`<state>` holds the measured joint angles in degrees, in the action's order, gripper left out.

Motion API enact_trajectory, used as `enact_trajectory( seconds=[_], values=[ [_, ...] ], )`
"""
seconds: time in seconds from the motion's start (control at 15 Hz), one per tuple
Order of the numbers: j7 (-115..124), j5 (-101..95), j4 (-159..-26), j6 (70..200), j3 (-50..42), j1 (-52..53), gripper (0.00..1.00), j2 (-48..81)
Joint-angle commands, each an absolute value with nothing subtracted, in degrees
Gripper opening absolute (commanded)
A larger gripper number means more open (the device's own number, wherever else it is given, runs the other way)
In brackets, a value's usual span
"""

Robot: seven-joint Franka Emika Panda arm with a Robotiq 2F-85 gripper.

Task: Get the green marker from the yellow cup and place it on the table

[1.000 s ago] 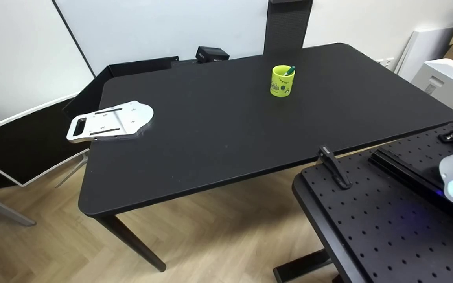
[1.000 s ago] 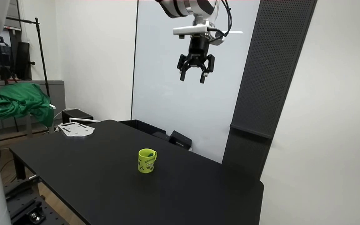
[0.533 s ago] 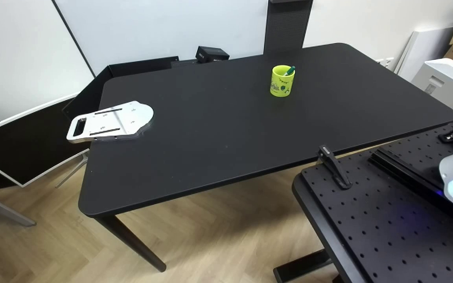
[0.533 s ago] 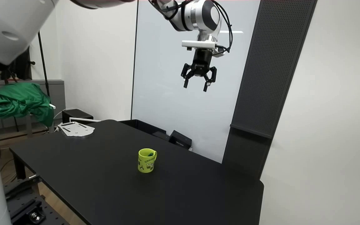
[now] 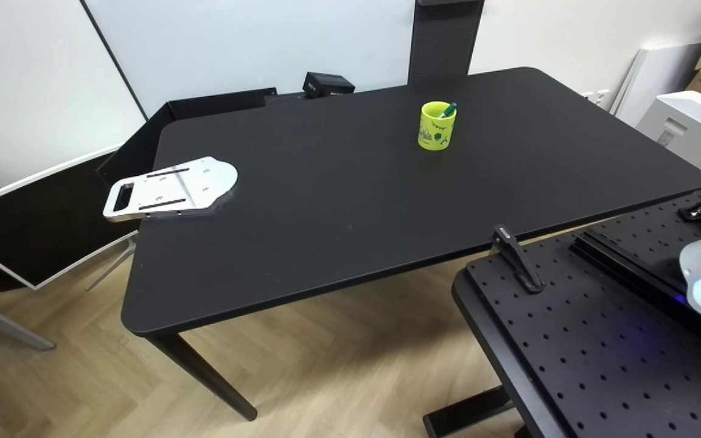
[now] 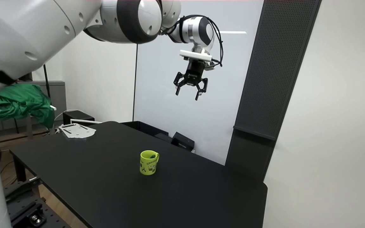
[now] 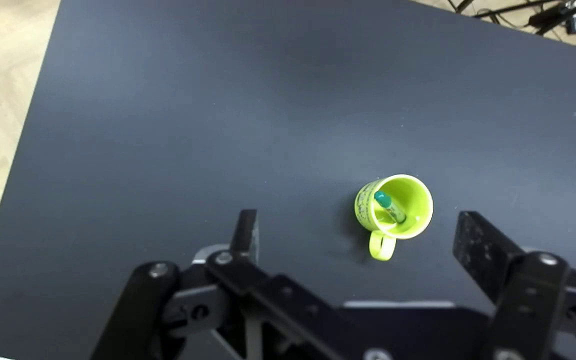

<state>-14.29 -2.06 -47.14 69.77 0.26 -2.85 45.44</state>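
Observation:
The yellow-green cup (image 5: pixel 434 135) stands upright on the black table (image 5: pixel 326 201); it also shows in an exterior view (image 6: pixel 147 166). The green marker (image 5: pixel 449 109) leans inside the cup with its green cap near the rim. In the wrist view the cup (image 7: pixel 364 207) is seen from above with its handle towards the gripper, and the marker (image 7: pixel 384 200) lies slanted inside. My gripper (image 6: pixel 187 94) is open and empty, high above the table. In the wrist view the cup shows between the spread fingertips (image 7: pixel 357 222), well beyond them.
A white flat tool (image 5: pixel 174 185) lies at one table edge, partly overhanging. A black perforated board (image 5: pixel 600 340) with a clamp (image 5: pixel 518 258) adjoins the table. A black box (image 6: pixel 182 141) sits behind the table's far edge, near the white wall panel (image 6: pixel 163 104).
My gripper has come down in an exterior view and, in the last half second, shifted left and tilted slightly. More of the arm shows. The cup and marker have not moved.

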Motion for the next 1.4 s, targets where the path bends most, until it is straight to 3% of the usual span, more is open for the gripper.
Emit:
enact_trajectory(
  seconds=[0.0,0.67,0.73,1.33],
  values=[
    [-17.84,-5.84,-37.34,62.73,0.56,0.18,1.0,51.29],
    [-24.97,-10.06,-32.7,58.62,0.4,5.29,1.0,56.34],
    [-24.02,-10.07,-37.32,60.92,0.35,5.29,1.0,54.2],
    [-24.57,-10.07,-36.33,60.4,0.35,5.41,1.0,54.75]
  ],
)
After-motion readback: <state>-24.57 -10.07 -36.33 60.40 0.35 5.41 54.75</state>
